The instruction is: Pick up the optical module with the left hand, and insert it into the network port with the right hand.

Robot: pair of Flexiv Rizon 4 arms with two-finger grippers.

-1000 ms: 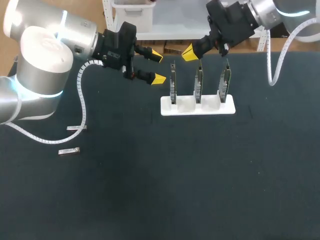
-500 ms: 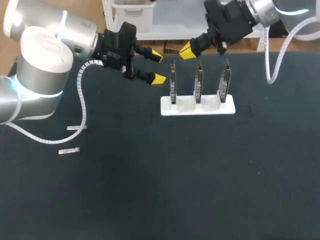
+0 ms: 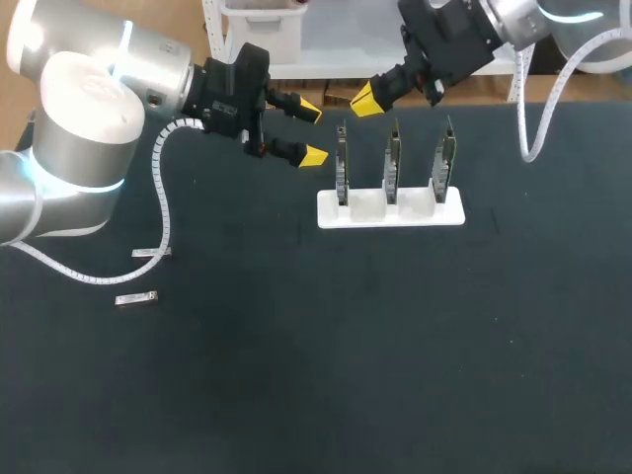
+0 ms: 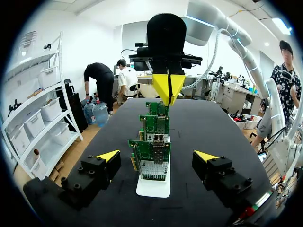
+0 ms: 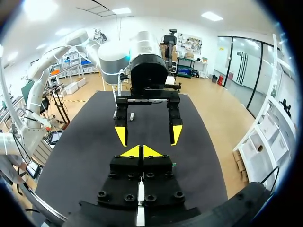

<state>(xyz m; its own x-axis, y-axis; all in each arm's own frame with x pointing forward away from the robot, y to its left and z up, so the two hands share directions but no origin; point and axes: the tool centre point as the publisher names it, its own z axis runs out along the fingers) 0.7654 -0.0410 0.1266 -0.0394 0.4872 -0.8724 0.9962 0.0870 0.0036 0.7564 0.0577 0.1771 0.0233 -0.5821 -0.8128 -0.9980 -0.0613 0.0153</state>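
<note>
Modules first. Found two lying flat on the dark worktop (image 3: 296, 375) at the left side, the near module (image 3: 137, 298) just before the far module (image 3: 150, 254). Saw both silver, neither touched by anything, both well apart from the arms.

Saw, farther on and right of the middle, a white base (image 3: 390, 219) bearing three green cards (image 3: 393, 158) upright in a row. Caught the same row end-on in the left wrist view, card behind card on the base (image 4: 153, 187), with a metal port (image 4: 156, 146) on the face of the nearest.

Found the left gripper (image 3: 312, 131) hovering just left of that row, above the worktop, fingers spread wide and holding nothing. Noted the cards just ahead of it in its own view, untouched, yellow tips standing off to either side.

Placed the right gripper (image 3: 365, 99) farthest off, up over the worktop's far edge, behind the left and middle cards. Saw its yellow tips pressed together with nothing between them, plainly so in its own view, where the left gripper (image 5: 148, 135) faced it with tips apart.
</note>
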